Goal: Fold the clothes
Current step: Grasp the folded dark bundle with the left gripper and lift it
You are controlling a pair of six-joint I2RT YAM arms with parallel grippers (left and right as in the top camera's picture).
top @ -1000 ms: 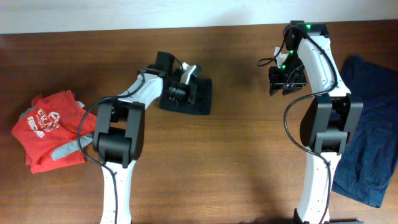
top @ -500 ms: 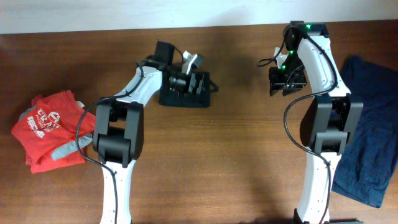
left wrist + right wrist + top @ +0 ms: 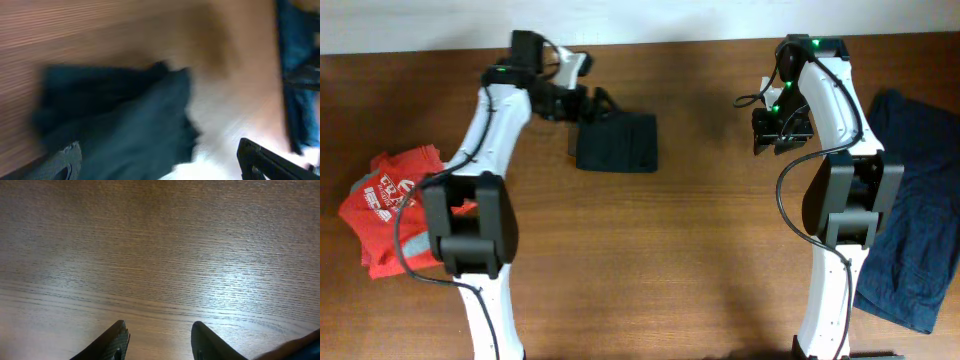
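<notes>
The left gripper (image 3: 586, 101) is seen with its fingers (image 3: 62, 161) spread wide and nothing caught between them; the left wrist view is blurred, so contact with the cloth cannot be told for certain. It hovers at the upper left corner of the blackish dark-teal shirt (image 3: 617, 143), which lies as a compact folded rectangle on the brown wooden table (image 3: 670, 250), left of centre and towards the far edge. The right gripper (image 3: 779, 131) is likewise held apart and empty, with only bare wood shown beneath it in its own wrist view (image 3: 157, 330). Further out, a larger navy-blue garment (image 3: 915, 220) is left loose at the right edge of the table, and a crumpled red tee with white print (image 3: 395, 200) lies at the left edge, well apart from the folded shirt.

The step in hand is judged to be the clearing of the left gripper from the finished fold. It would best be done by a rise straight up before any sideways swing, so that the top layer is not hooked by a fingertip and dragged open. The near corner of the packet, which looks slightly ruffled, could be pressed flat first. The fingers should be kept spread until they are well clear, and the navy-blue garment is best reached by the right arm, since it lies nearest
</notes>
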